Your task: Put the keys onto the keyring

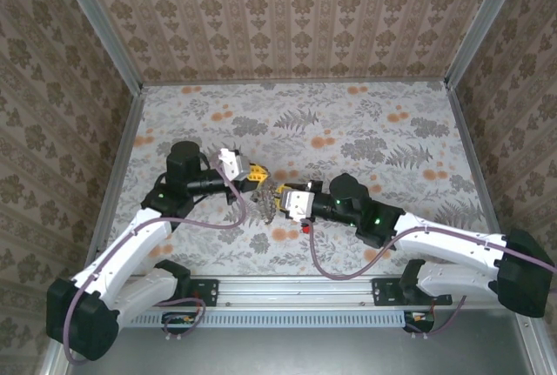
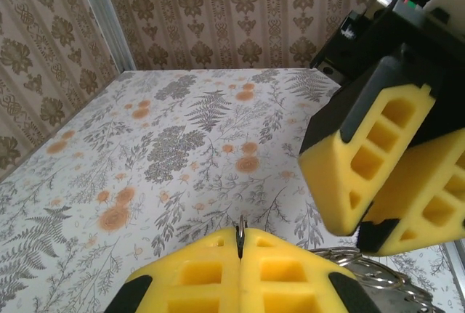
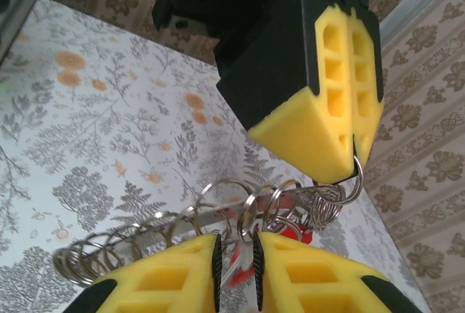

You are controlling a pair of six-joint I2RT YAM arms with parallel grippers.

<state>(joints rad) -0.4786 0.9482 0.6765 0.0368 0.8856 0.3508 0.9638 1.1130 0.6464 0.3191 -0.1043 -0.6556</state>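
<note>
Facing tip-to-tip, left pincer (image 2: 240,244) and right pincer (image 3: 236,263) meet at keyring (image 1: 266,206).

Silvery coiled keyring (image 3: 211,215) stretched out, red-headed keys (image 3: 298,234) behind its loops

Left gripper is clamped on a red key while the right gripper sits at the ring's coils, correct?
No: the left gripper is clamped on the keyring, not a key, as the right wrist view shows. The right gripper is at its coils.
</note>
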